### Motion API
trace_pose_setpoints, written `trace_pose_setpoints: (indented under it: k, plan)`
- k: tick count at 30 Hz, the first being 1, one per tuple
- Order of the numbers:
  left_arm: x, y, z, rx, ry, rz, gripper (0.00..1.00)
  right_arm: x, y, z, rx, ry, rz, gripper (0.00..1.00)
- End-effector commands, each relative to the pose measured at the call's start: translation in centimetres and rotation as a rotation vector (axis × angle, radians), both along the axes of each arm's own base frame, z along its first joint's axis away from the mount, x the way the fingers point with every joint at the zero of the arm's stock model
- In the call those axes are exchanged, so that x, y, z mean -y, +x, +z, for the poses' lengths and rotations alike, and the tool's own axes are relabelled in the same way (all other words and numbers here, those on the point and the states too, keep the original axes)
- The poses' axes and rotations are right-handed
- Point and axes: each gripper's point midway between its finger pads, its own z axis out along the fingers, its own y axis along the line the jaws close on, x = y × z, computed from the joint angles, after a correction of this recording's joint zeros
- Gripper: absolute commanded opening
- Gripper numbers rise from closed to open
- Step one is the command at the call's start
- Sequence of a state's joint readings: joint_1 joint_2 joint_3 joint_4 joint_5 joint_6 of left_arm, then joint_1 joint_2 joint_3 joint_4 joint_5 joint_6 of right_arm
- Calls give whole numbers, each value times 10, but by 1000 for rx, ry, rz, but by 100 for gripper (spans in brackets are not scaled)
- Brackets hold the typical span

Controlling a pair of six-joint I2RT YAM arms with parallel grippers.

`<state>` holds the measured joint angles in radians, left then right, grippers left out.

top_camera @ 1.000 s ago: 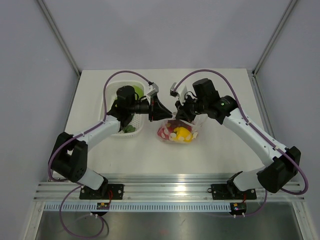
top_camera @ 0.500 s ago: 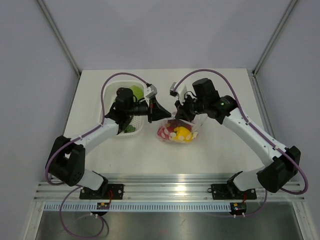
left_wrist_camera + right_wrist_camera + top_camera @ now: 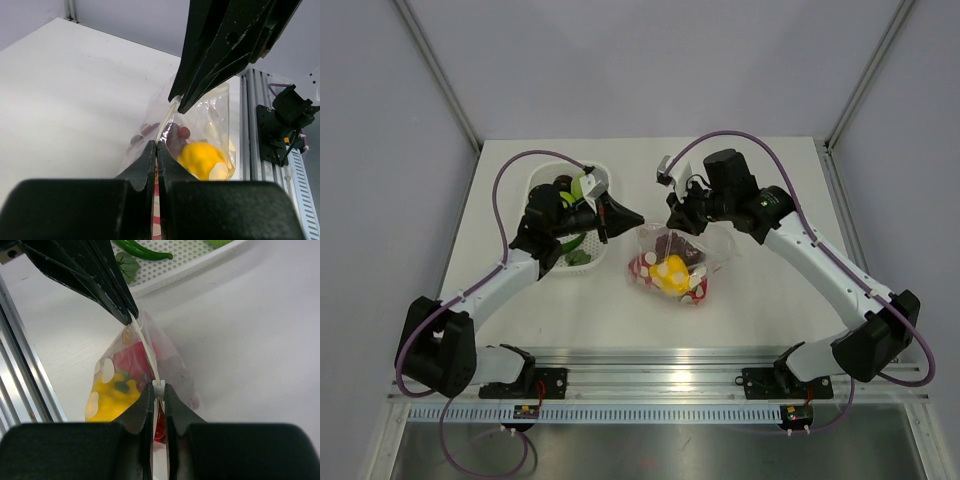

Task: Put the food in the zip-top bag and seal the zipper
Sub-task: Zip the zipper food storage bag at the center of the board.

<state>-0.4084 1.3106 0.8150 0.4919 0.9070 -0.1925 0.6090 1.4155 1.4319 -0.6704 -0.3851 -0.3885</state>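
Note:
The zip-top bag [image 3: 710, 252] hangs between both grippers, just above the table. Inside it are food pieces: a yellow one [image 3: 672, 272], a red one [image 3: 644, 264] and dark purple grapes [image 3: 670, 245]. My left gripper [image 3: 636, 219] is shut on the left end of the zipper [image 3: 166, 117]. My right gripper [image 3: 672, 218] is shut on the zipper's white slider piece [image 3: 158, 387]. The pale strip [image 3: 144, 342] runs taut from one gripper to the other. In the left wrist view the yellow food [image 3: 200, 157] and grapes [image 3: 172, 135] show through the plastic.
A white slotted basket [image 3: 603, 178] stands at the left under the left arm, holding a green chili [image 3: 145, 251] and a leafy green piece [image 3: 578, 258]. An aluminium rail [image 3: 660, 385] runs along the near edge. Grey walls close the sides and the back.
The left gripper has shut on the zipper's end and the left arm has drawn back to the left. The bag has shifted and now hangs lower between the grippers.

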Motion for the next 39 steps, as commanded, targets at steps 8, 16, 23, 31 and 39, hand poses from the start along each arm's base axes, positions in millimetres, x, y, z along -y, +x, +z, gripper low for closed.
trace_pose_setpoints:
  k: [8,16,23,31,39]
  plan:
    - [-27,30,21,87,-36,159,0,32,13,15,98,-70,-118,0]
    - [-12,4,21,95,-40,-52,64,22,6,18,74,-35,-61,0]
    - [-2,-14,22,307,3,-159,81,15,-2,24,83,16,-11,0]
    - [8,3,25,403,80,-237,73,8,-8,25,64,50,15,0]
    - [32,-3,4,345,116,-318,63,3,-6,16,30,49,31,0]
